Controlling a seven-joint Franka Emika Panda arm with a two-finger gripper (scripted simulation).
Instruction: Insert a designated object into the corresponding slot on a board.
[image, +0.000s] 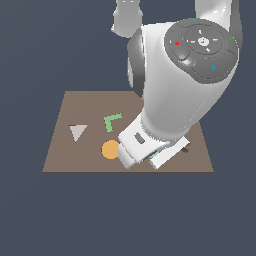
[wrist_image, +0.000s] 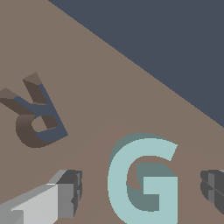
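Now light-blue G (wrist_image: 142, 181) between spread jaws, untouched, on board (wrist_image: 87, 78).

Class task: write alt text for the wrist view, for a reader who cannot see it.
A pale teal G-shaped piece lies flat on the brown board, in the gap between the two grey fingertips of the open hand, which do not touch it. Further along the board is a dark R-shaped recess, and beyond the board's edge only a dark blue-grey background.
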